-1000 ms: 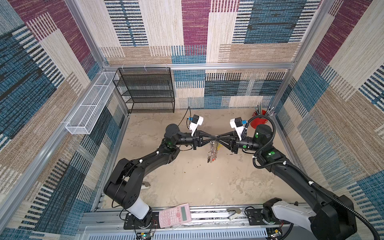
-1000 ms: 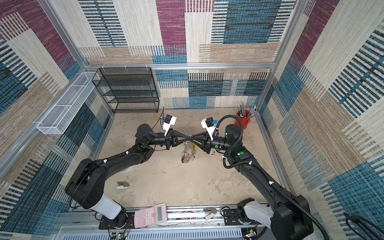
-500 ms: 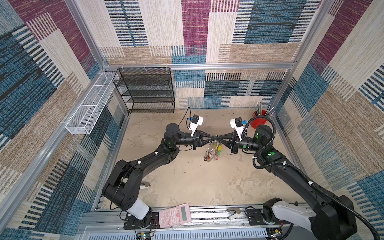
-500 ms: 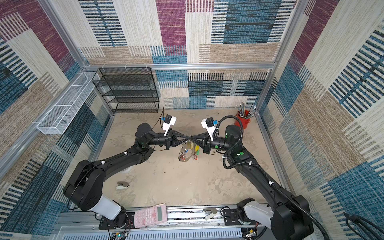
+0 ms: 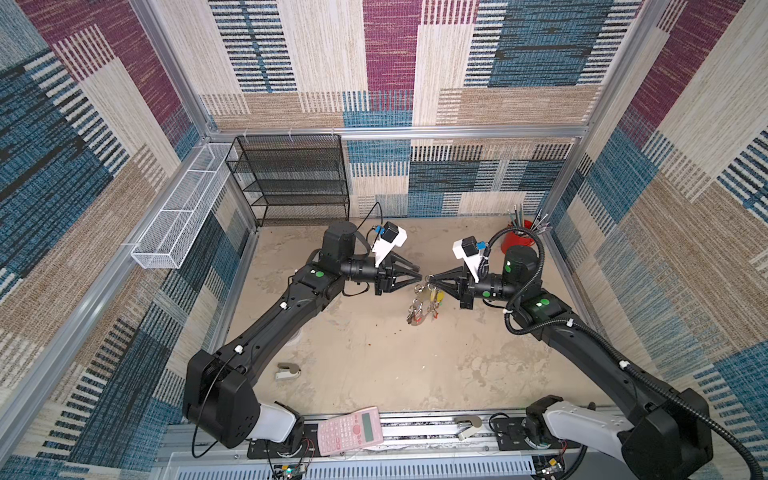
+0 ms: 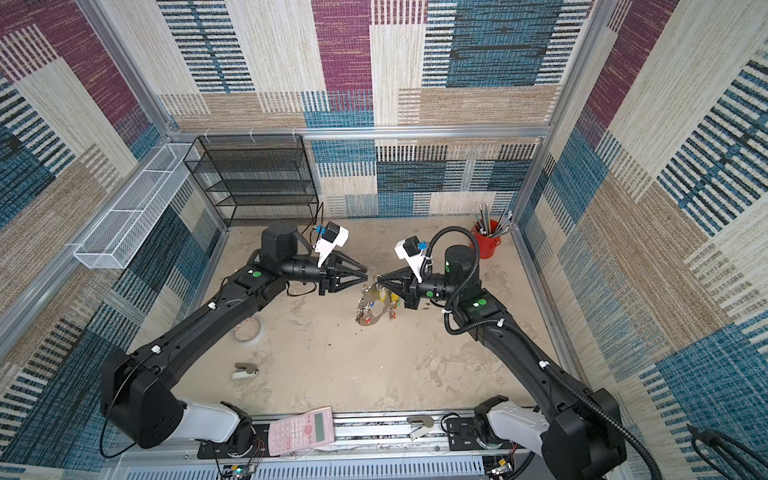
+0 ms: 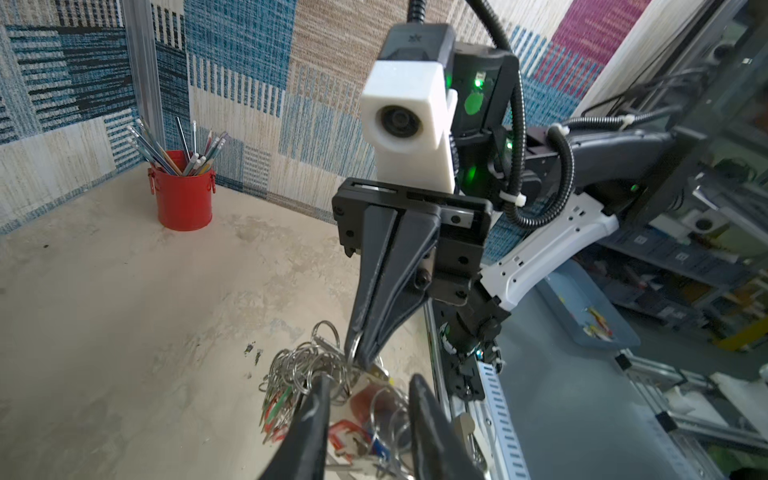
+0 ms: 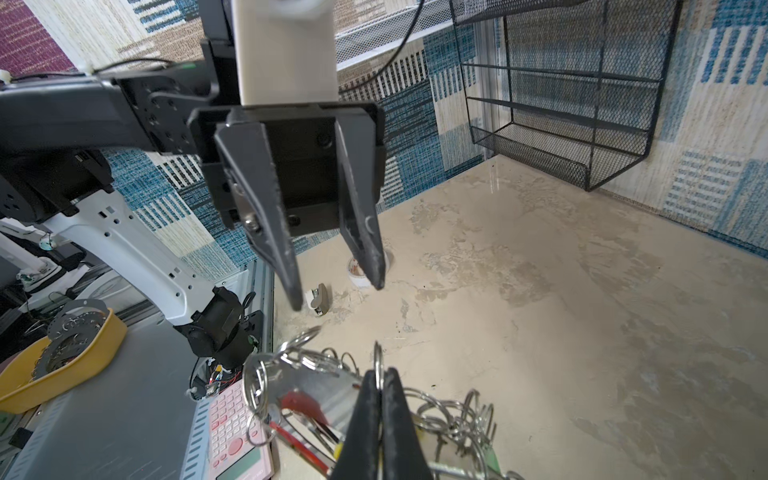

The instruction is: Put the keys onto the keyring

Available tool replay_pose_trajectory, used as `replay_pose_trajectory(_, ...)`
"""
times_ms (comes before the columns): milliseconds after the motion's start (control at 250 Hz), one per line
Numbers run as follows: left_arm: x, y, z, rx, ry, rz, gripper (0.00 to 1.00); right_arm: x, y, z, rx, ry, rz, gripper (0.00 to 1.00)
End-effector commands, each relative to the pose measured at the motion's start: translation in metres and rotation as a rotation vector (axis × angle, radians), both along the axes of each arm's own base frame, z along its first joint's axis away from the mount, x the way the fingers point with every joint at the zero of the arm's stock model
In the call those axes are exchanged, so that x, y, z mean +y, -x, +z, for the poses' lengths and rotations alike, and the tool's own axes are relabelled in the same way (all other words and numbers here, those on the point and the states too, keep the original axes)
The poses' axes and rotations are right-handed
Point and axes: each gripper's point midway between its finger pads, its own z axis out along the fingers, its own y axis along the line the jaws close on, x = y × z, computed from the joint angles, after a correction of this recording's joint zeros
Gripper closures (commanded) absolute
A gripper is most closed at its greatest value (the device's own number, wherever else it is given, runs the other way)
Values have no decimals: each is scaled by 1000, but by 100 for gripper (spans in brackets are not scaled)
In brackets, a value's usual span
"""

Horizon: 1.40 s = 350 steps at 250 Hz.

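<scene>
Right tool [image 6: 380,281], pinched together, holds a large grey tag-hung metal keyring [image 6: 371,309] over the beige table [image 6: 374,365]; left tool [image 6: 367,273], parted, just left.

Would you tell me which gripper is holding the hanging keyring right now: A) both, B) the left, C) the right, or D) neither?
C: the right gripper is shut on a small ring of the keyring, while the left gripper stands open with nothing between its jaws.

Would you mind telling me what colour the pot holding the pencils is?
Red. The pot shows best in the left wrist view.
</scene>
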Motion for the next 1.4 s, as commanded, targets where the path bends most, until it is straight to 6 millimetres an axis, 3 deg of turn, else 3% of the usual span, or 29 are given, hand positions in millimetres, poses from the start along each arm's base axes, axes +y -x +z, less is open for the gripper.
replay_pose_trajectory(0,15,11,-26,-66,-168,-24,63,5,3,5,-49,11,31,100)
replay_pose_trajectory(240,13,11,-23,-140,-275,-79,64,12,7,7,-56,20,63,100)
replay_pose_trajectory(448,-2,13,-27,-152,-306,-119,67,15,10,6,-53,19,80,100)
replay_pose_trajectory(640,-12,14,-27,-133,-296,-136,78,16,12,7,-56,19,85,100)
replay_pose_trajectory(972,-10,14,-33,-107,-311,-110,99,17,13,5,-53,19,90,100)
replay_pose_trajectory(1232,-14,10,-25,-85,-261,-83,100,16,12,7,-53,15,76,100)
replay_pose_trajectory(1304,-15,8,-23,-75,-235,-63,100,13,10,12,-63,10,45,85)
replay_pose_trajectory(1396,-15,8,-19,-68,-197,-50,100,2,4,16,-61,-1,-14,74)
